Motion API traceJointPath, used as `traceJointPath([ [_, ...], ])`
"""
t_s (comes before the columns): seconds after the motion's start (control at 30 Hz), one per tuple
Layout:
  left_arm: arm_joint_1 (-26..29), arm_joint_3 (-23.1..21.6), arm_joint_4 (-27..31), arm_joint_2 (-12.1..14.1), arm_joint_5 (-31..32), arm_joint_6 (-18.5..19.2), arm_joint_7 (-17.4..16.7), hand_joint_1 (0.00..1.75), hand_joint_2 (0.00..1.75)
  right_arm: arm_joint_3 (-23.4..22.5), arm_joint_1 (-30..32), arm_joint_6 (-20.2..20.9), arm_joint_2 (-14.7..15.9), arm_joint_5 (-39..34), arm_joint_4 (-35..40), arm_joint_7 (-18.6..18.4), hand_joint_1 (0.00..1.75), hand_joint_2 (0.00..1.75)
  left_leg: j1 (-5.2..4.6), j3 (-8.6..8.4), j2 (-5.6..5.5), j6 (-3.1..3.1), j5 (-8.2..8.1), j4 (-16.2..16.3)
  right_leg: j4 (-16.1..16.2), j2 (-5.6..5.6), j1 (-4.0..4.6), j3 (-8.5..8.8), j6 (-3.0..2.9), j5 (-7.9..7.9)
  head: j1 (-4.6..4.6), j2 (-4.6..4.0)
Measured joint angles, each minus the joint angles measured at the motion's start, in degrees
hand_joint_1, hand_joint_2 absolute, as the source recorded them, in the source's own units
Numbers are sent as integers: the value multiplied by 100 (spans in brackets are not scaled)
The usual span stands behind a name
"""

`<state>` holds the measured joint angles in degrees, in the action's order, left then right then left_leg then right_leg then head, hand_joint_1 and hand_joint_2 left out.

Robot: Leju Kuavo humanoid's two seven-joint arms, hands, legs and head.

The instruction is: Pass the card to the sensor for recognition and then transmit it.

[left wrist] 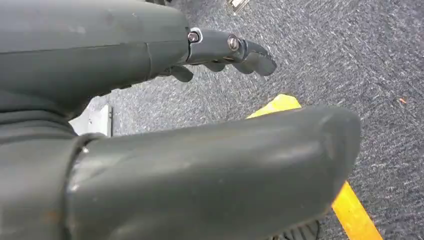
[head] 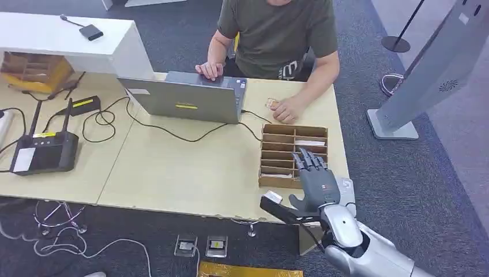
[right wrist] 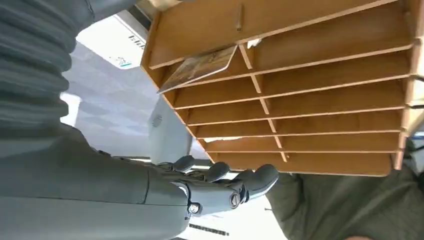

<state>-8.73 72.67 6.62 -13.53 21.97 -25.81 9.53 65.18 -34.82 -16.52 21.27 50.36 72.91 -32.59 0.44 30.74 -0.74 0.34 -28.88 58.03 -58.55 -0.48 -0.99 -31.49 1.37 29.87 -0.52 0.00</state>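
Right hand (head: 314, 173) over the near right corner of the wooden divided rack (head: 271, 151) on the table (head: 173, 167), fingers apart and stretched forward, gripping nothing. One card (right wrist: 200, 67) lying tilted in a rack compartment, apart from the fingertips (right wrist: 260, 177); another pale card (head: 309, 143) in a right-hand slot. Left hand (left wrist: 220, 50) hanging over grey carpet (left wrist: 325, 60) beside a yellow floor stripe (left wrist: 352, 212), fingers loosely curved, empty; person (head: 277, 34) seated behind the laptop (head: 184, 101).

Tan slotted box (head: 293, 154) (laptop (head: 187, 99) grey).
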Motion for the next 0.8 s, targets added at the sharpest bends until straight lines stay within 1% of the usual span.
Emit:
traceJointPath([
  [0.47, 1, 0, 0, 0, 96, 13, 0, 0, 0, -48, -5, -39, -17, 171, -157, -380, 0, 175, 0, -1, 0, 0, 0, 0, 0, 1, 0, 0, 0, 0, 2, 0],
  [0.8, 1, -2, 0, 0, 140, 15, 0, 0, 0, -107, 9, -39, -17, 249, -162, -411, 0, 175, 0, -2, 1, 0, 0, 0, 0, 2, 0, 0, 0, 0, 0, 0],
])
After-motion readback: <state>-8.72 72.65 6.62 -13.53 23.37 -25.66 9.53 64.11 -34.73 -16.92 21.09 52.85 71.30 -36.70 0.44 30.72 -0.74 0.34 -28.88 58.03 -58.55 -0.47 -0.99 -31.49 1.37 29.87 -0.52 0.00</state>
